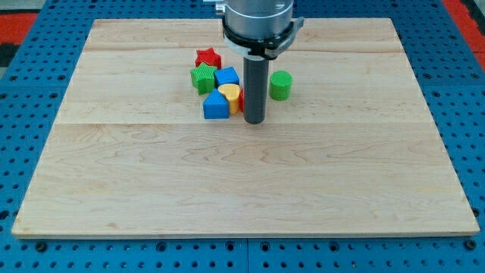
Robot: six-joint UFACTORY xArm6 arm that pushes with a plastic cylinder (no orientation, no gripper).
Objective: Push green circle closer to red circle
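My tip (254, 121) rests on the pale wooden counter (242, 174), at the lower end of a straight dark rod that comes down from the grey arm housing (258, 19) at the view's top. There is no gripper on this arm, so nothing spreads, presses together or pinches; the rod simply stands upright with its end on the wood.

The green circle (281, 85), a small ribbed green cylinder block, stands to the view's right of my tip and a little toward the view's top, near the rod but apart from it.

A thin strip of red (242, 101) shows just at the rod's left edge; it is a red block, mostly hidden behind the rod, so its shape cannot be made out. Touching it on the view's left is a yellow heart-like block (231, 93). Further left of my tip lies a blue block with a pointed top (215, 105), and above that a second blue block (226, 76). A green star-like block (202, 78) sits at the cluster's left edge, and a red star block (208, 58) lies furthest toward the view's top. The counter sits on a blue perforated base (30, 91).
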